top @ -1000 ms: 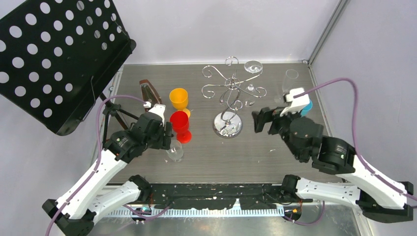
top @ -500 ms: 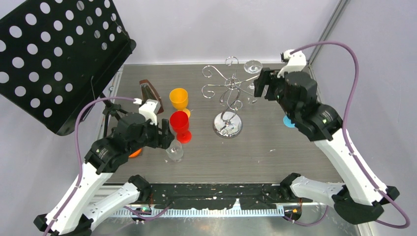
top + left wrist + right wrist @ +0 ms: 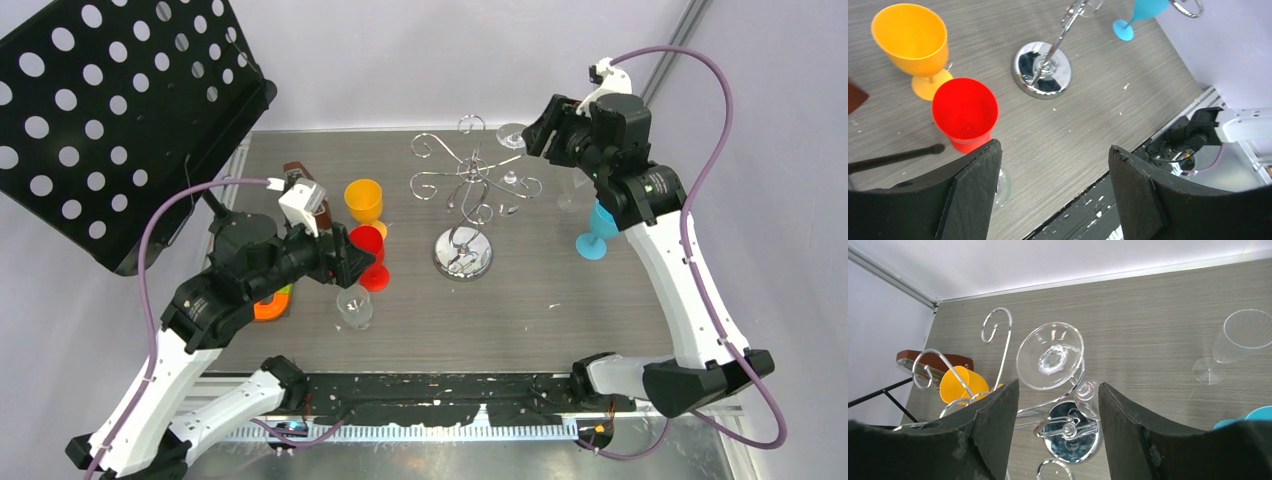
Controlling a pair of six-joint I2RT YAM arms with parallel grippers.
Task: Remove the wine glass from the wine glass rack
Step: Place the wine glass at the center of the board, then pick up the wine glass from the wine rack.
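Note:
The chrome wine glass rack [image 3: 465,190] stands mid-table on its round mirrored base [image 3: 463,255]. A clear wine glass [image 3: 515,136] hangs upside down from its back-right arm, foot up. My right gripper [image 3: 540,135] hovers just right of that glass, open. In the right wrist view the glass foot [image 3: 1050,356] and bowl [image 3: 1087,392] lie just beyond my right gripper [image 3: 1057,386], between the lines of its fingers and untouched. My left gripper [image 3: 355,268] is open over the table's left part, with nothing in my left gripper [image 3: 1053,150].
A second clear glass [image 3: 355,305] stands below the left gripper. Red cup [image 3: 367,250] and orange cup [image 3: 364,200] stand left of the rack. Blue cup [image 3: 598,225] and clear flute [image 3: 1240,335] are at right. A black perforated music stand [image 3: 110,110] looms at left, beside a brown metronome [image 3: 300,180].
The right arm has swung up and back from mid-right to the hanging glass, its jaws narrowing. The left gripper has lifted well up and opened wider near the standing clear glass.

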